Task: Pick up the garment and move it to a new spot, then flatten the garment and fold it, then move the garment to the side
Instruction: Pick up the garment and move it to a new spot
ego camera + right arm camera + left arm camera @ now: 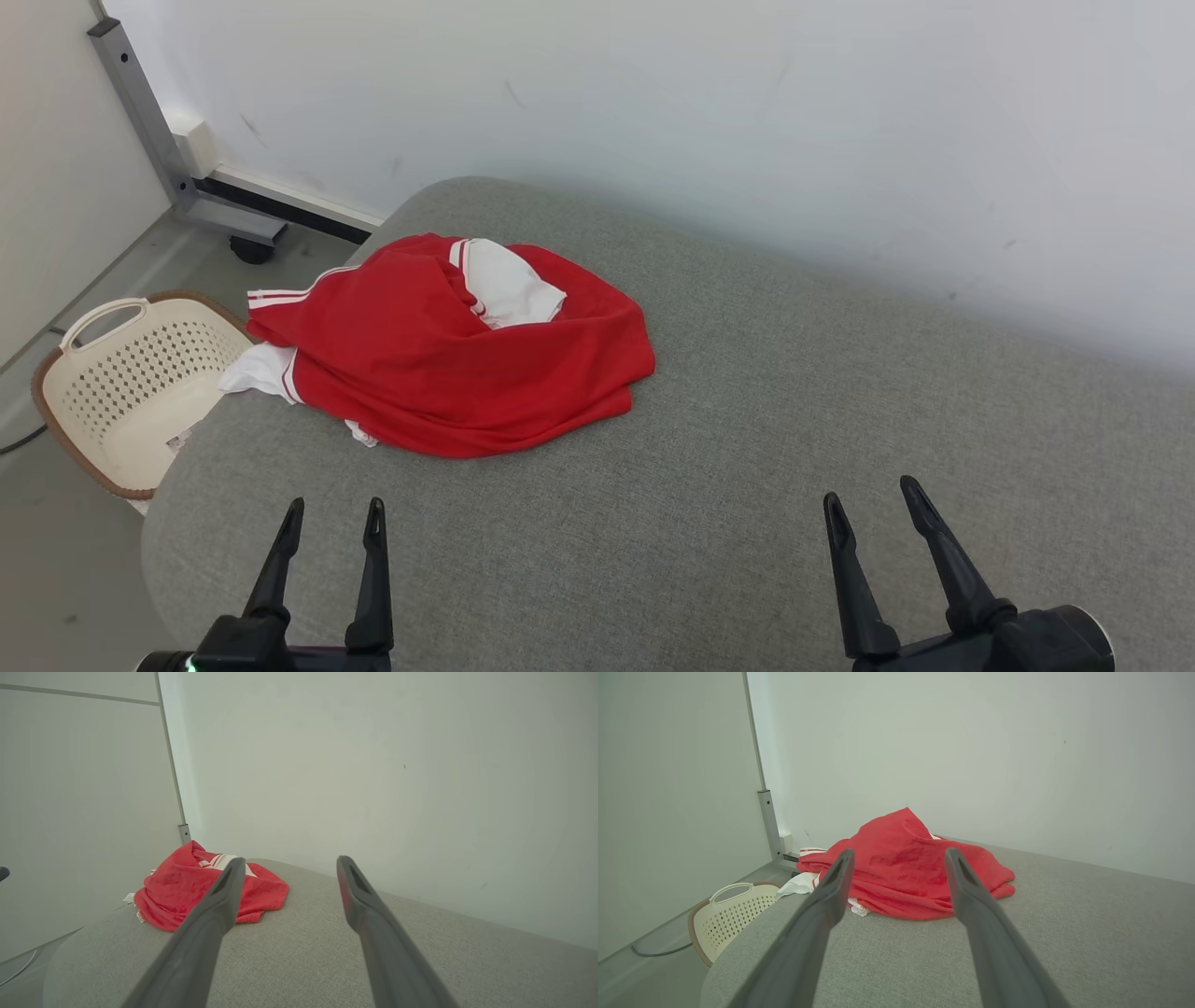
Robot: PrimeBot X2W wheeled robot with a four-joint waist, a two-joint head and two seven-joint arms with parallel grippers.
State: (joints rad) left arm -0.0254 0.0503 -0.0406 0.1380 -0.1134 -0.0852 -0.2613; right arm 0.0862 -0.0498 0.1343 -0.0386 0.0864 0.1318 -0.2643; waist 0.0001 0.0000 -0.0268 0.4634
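A red garment (439, 350) with white trim lies crumpled on the far left part of the grey cushioned surface (747, 420), one white sleeve hanging over the left edge. My left gripper (334, 509) stands open near the front left, well short of the garment, nothing between its fingers. My right gripper (870, 497) is open at the front right, far from the cloth. In the left wrist view the garment (906, 872) lies straight ahead between the open fingers of the left gripper (899, 856). In the right wrist view the garment (187, 891) sits off to the left of the right gripper (289, 863).
A cream perforated basket (121, 383) stands on the floor beside the surface's left edge, also seen as the basket (733, 914) in the left wrist view. A grey metal post (149, 121) on a wheeled base rises behind it. A white wall (747, 112) backs the surface.
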